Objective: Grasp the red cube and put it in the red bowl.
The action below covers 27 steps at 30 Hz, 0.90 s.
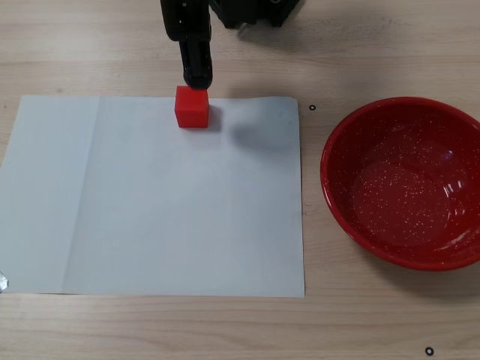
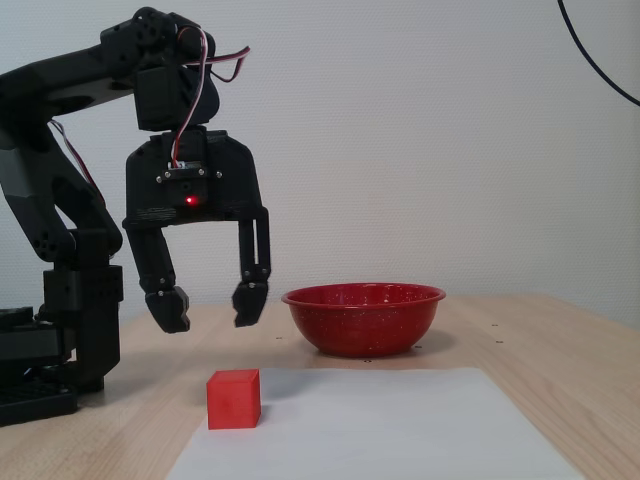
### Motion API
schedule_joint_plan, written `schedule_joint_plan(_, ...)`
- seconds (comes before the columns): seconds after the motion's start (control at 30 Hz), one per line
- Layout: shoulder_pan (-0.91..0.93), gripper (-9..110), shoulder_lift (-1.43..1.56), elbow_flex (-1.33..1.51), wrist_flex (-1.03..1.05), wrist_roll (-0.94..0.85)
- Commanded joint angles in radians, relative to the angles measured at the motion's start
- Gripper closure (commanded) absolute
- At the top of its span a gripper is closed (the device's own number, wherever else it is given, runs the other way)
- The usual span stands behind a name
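My gripper hangs with jaws spread wide, and the cube sits on the paper right below, slightly toward the bowl.

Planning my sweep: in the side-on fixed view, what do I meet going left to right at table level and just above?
Arm base → hand, jaws open, hanging above the table → red cube on the white paper → red bowl.

Cube on paper's far edge; bowl right — off the paper.
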Motion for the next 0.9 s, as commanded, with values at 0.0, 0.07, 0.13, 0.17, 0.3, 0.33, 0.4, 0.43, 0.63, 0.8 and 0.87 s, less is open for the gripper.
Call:
schedule_joint_plan(0.0,-0.003,76,0.002,-0.098,0.003,-0.003)
schedule_joint_plan(0.07,-0.008,72,-0.008,-0.104,-0.009,-0.005)
schedule_joint_plan(0.13,-0.012,68,-0.017,-0.107,-0.026,-0.006)
schedule_joint_plan(0.17,-0.014,66,-0.023,-0.106,-0.038,-0.009)
schedule_joint_plan(0.3,-0.02,58,-0.071,-0.118,-0.06,-0.021)
schedule_joint_plan(0.33,-0.02,58,-0.086,-0.123,-0.064,-0.025)
schedule_joint_plan(0.4,-0.023,54,-0.109,-0.124,-0.086,-0.028)
schedule_joint_plan(0.43,-0.023,52,-0.121,-0.129,-0.094,-0.029)
schedule_joint_plan(0.63,-0.017,46,-0.184,-0.141,-0.15,-0.032)
schedule_joint_plan(0.8,-0.017,43,-0.225,-0.138,-0.173,-0.026)
schedule_joint_plan(0.87,-0.015,41,-0.238,-0.133,-0.183,-0.025)
